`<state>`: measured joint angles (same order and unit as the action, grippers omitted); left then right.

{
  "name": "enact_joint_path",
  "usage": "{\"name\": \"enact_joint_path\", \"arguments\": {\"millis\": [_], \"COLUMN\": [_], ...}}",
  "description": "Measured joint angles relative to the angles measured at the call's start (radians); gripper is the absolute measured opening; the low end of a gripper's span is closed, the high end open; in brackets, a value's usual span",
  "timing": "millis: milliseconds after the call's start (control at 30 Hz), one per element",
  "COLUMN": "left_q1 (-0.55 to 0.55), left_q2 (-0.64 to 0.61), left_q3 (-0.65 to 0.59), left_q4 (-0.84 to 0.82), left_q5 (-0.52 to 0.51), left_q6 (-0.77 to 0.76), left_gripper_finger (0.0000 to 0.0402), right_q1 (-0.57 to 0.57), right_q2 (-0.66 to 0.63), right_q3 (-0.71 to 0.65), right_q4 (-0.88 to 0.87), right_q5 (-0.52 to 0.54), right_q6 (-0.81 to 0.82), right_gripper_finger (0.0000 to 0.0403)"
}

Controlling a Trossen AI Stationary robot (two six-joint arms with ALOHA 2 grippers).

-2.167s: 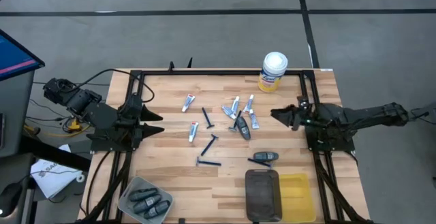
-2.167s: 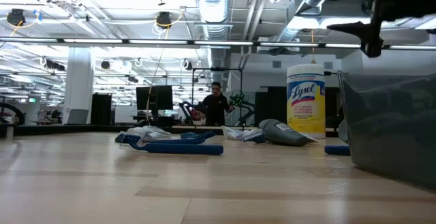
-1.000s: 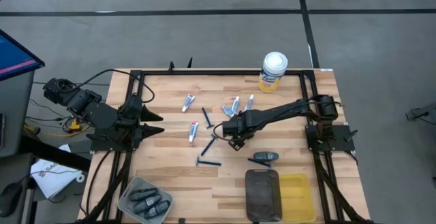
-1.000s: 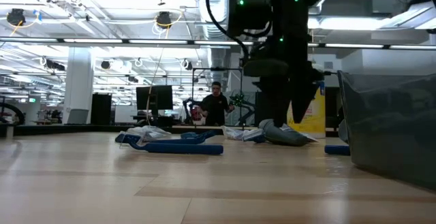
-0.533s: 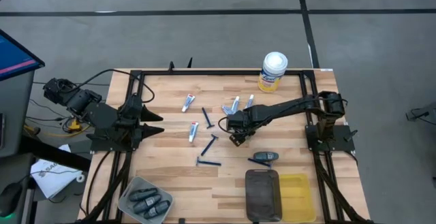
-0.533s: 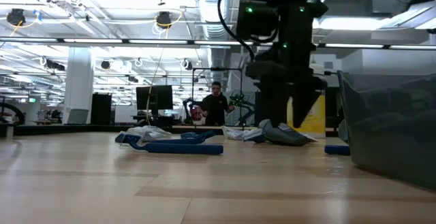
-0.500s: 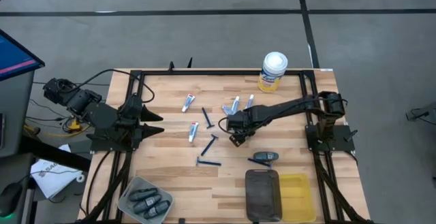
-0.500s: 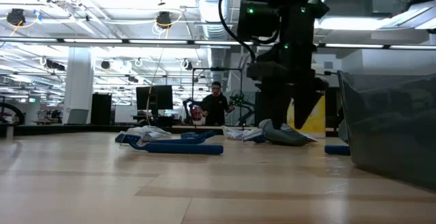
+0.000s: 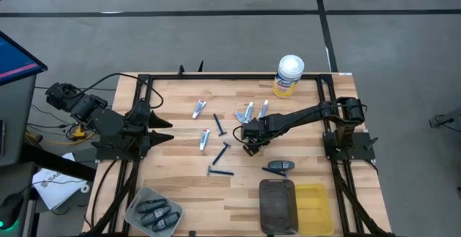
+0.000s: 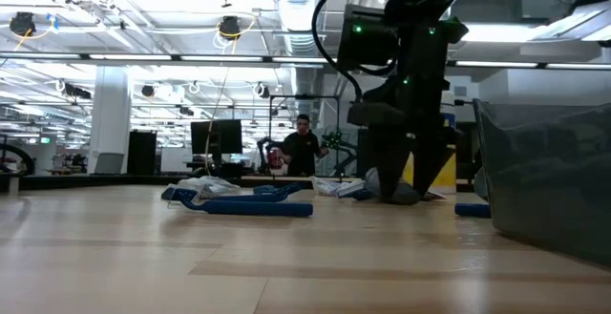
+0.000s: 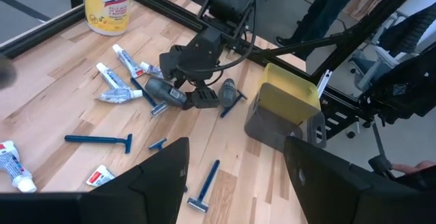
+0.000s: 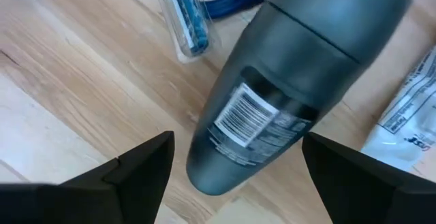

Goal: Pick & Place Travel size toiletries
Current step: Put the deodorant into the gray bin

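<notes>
On the worktop (image 9: 180, 158) lie about five small white tubes (image 9: 199, 109) and about four blue razors (image 9: 220, 171). Two dark grey oblong pieces (image 9: 278, 166) show there, and several more fill a tray (image 9: 153, 211) at the near left. One yellow canister (image 9: 289, 75) stands far right.

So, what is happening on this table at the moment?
The right gripper has reached to the middle of the wooden table and is low over a dark grey bottle lying among small tubes and blue razors. Its fingers are open on either side of the bottle, not closed on it. The left gripper waits, open, at the table's left side. A grey tray already holds several dark pieces.
</notes>
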<state>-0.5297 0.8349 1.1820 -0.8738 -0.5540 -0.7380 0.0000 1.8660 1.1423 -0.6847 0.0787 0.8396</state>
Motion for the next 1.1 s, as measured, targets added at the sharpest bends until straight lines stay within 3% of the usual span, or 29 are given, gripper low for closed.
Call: {"name": "enact_joint_path", "arguments": {"millis": [600, 867, 1100], "left_q1": [0.000, 0.000, 0.000], "left_q2": [0.000, 0.000, 0.000], "left_q3": [0.000, 0.000, 0.000], "left_q4": [0.002, 0.001, 0.001], "left_q5": [-0.004, -0.004, -0.004], "left_q6": [-0.002, -0.001, 0.000], "left_gripper_finger": [0.0237, 0.0237, 0.0237], "right_q1": [-0.005, -0.008, -0.008], "right_q2": [0.063, 0.065, 0.064], "right_q3": [0.006, 0.005, 0.019], "right_q4": [0.018, -0.004, -0.026], "right_q5": [-0.002, -0.011, -0.021], "right_q6": [0.049, 0.067, 0.045], "right_gripper_finger": [0.0250, 0.0175, 0.0181]}}
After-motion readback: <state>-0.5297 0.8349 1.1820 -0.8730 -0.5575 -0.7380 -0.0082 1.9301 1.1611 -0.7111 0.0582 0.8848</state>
